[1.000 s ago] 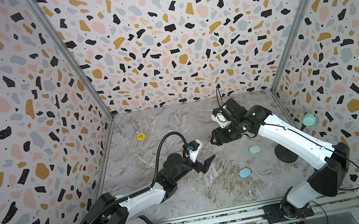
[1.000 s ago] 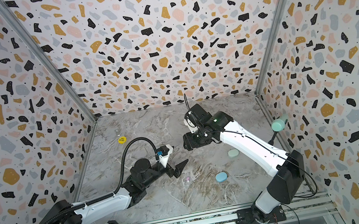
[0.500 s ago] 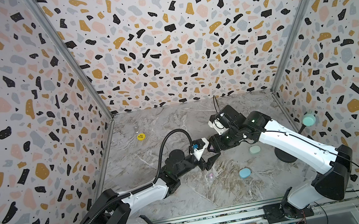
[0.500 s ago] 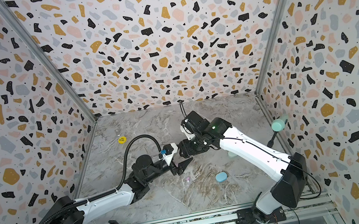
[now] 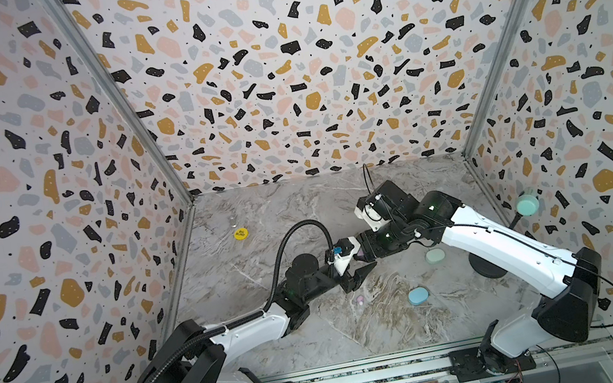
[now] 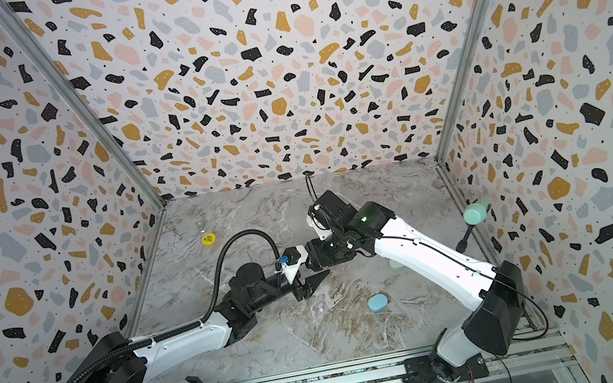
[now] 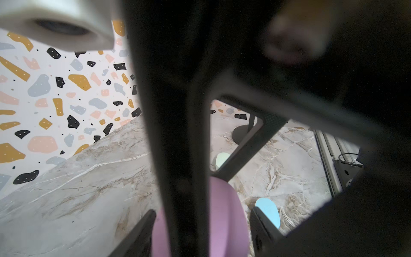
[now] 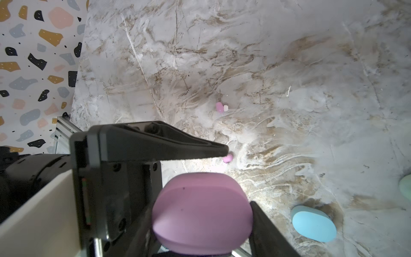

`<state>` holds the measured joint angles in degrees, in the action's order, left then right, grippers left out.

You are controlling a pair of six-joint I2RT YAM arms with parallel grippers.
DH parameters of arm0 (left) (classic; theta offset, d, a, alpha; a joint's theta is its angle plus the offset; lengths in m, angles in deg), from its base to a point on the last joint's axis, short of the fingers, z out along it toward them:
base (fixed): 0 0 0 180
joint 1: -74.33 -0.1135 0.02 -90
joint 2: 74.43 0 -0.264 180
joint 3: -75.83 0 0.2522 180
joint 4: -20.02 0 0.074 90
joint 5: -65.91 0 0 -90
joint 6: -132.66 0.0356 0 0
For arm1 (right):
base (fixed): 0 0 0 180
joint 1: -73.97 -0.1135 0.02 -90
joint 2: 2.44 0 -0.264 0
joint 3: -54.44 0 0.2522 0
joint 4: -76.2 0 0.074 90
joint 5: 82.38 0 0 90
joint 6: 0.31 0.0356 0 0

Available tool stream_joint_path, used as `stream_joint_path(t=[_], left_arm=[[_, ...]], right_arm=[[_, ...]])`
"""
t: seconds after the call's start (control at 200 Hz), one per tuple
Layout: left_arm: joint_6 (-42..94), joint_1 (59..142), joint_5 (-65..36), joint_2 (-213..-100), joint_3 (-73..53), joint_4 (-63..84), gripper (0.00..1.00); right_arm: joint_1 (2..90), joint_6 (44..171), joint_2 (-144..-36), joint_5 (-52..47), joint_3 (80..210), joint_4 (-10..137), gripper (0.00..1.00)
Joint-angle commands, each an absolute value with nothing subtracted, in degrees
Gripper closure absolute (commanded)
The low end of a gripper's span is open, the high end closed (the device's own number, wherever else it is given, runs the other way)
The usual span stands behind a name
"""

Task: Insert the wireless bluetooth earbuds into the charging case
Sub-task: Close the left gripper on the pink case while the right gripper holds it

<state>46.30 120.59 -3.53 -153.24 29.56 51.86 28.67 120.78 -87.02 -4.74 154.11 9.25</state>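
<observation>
Right wrist view shows the right gripper (image 8: 203,205) clamped on the pink charging case (image 8: 201,213), with 1 of its fingers (image 8: 264,224) against each side of the shell. It holds the case in the air over the middle of the bench (image 8: 289,66). Left wrist view shows the left gripper (image 7: 203,210) with its fingers (image 7: 140,233) set either side of that same case; I cannot tell whether they press on it or stand just clear. The case looks closed, with only a curved seam across its top, so I judge the step in hand is opening the lid between the 2 arms. A pink earbud (image 8: 220,107) lies loose on the bench near its middle, white tip showing. A second pink earbud (image 8: 228,158) shows just past the tip of 1 left finger, and whether it touches that finger I cannot tell. The blue case (image 8: 313,222) and the mint case (image 5: 435,256) lie nearer the right edge. Each bud is probably very light, hard and smooth, apt to roll or pop out of a pinch. I would take it gently across the rounded pink body, leaving the white tip free. The case seems a stiff, slick oval, best held low on its sides so the lid can swing.
</observation>
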Motion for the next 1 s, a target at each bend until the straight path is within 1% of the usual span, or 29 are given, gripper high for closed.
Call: stream_joint_path(t=[0.0,0.426,0.696,0.996], left_arm=[[46.37,120.83,-3.42,-152.79,28.34,54.68,0.35],[46.09,120.82,-3.34,-152.97,28.06,54.65,0.5],[45.91,120.84,-3.38,-152.78,27.88,54.87,0.53],[45.74,120.82,-3.35,-152.34,28.13,55.31,0.59]], right_arm=[[28.35,121.41,-85.22,-4.82,156.35,9.25,0.42],[28.26,121.7,-85.06,-4.83,156.76,9.09,0.42],[28.26,121.83,-84.99,-5.09,156.51,8.91,0.42],[28.22,122.11,-84.72,-5.39,155.84,9.2,0.41]])
